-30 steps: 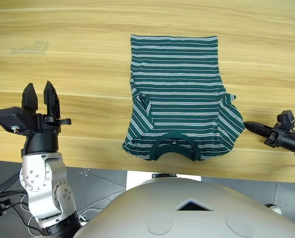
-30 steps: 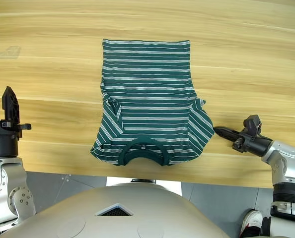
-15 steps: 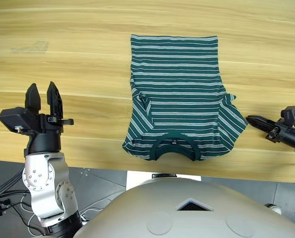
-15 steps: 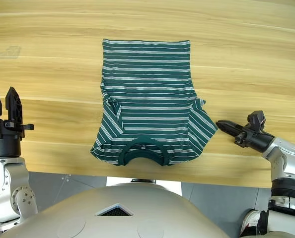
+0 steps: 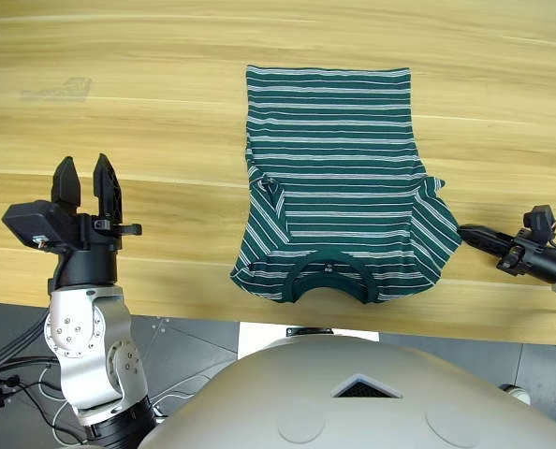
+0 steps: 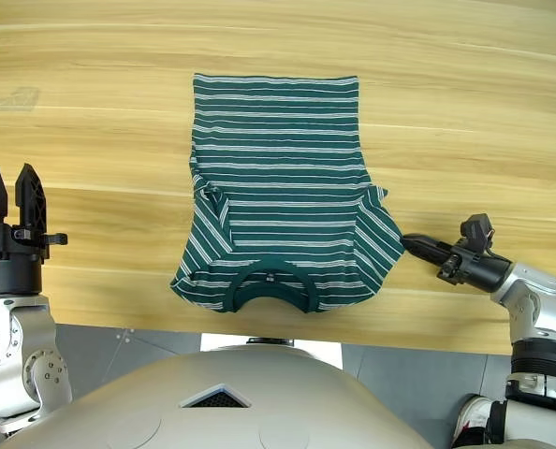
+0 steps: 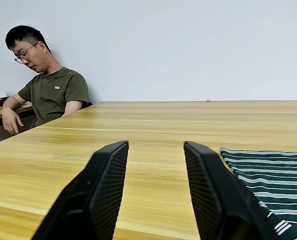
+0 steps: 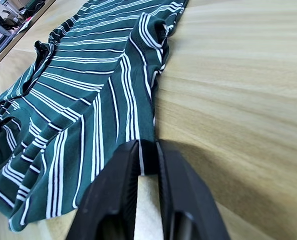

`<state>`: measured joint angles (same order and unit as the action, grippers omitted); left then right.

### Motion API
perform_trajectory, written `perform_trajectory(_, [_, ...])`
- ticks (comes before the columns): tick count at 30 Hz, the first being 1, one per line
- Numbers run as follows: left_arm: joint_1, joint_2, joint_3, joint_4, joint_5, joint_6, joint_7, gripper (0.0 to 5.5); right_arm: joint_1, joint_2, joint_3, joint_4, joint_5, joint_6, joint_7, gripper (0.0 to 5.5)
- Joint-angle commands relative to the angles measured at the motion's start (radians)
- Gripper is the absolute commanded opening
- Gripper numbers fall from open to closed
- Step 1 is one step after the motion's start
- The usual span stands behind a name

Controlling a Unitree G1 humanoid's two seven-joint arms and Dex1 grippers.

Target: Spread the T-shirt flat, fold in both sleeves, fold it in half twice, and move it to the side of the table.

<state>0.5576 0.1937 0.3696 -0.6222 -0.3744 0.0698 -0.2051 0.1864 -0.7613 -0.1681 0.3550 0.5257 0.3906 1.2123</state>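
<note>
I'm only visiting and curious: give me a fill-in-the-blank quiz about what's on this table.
The green white-striped T-shirt lies on a ___ table.
The left gripper, away from the cloth, is ___.
The right gripper pinches the edge of the ___.
Missing words: wooden; open; T-shirt.

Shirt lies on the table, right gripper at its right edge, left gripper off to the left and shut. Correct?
Not quite: the left gripper is open, not shut; the left wrist view shows its fingers well apart. The rest holds: the shirt lies on the table, right gripper at its right edge, left gripper off to the left.
</note>
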Motion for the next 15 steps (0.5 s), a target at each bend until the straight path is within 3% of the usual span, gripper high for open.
perform_trajectory(1, [-0.002,-0.004,-0.005,0.012,0.016,-0.005,-0.001,2.08,0.034,0.014,0.039,0.019,-0.064,0.01,-0.032,0.07])
perform_trajectory(12, [-0.007,-0.01,-0.009,0.024,0.016,-0.009,0.003,2.08,0.032,0.024,0.035,0.015,-0.069,0.007,-0.029,0.03])
perform_trajectory(15, [-0.011,-0.012,-0.012,0.03,0.017,-0.011,0.002,2.08,0.02,0.035,-0.013,-0.024,0.015,0.059,0.004,0.03])
